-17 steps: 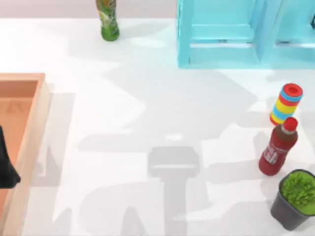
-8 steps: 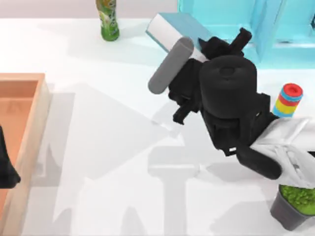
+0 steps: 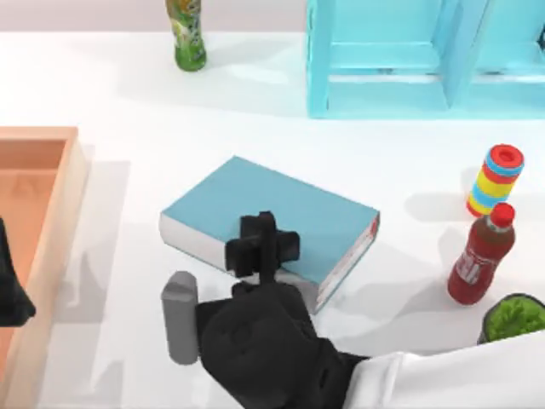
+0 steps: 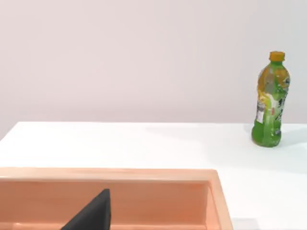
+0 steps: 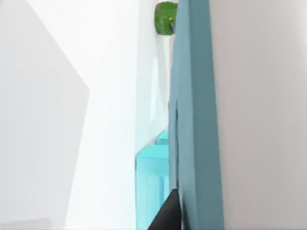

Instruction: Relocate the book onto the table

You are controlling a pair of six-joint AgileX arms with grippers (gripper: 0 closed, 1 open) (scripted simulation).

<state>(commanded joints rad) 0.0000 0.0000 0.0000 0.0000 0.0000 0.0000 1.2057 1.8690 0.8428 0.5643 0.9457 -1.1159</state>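
Table (image 3: 128, 102) first, since it takes up nearly the whole top view, plain white all over. Next biggest is the turquoise shelf unit (image 3: 400, 60) along the far edge toward the right, and the wooden tray (image 3: 51, 221) on the left side. I've got my left gripper (image 3: 10, 294) parked over that tray; can't tell how its fingers stand. My right arm reaches in from the near right corner, and my right gripper (image 3: 264, 247) sits on the near edge of the book (image 3: 281, 209), clamped on it as far as I can see. Book is held flat, teal cover up, above the white surface near the middle, turned at an angle, well apart from the shelf. Smaller stuff: red bottle (image 3: 481, 256), potted plant (image 3: 515, 319) and a striped stack of rings (image 3: 496, 179) on the right, green bottle (image 3: 187, 34) at the far edge.
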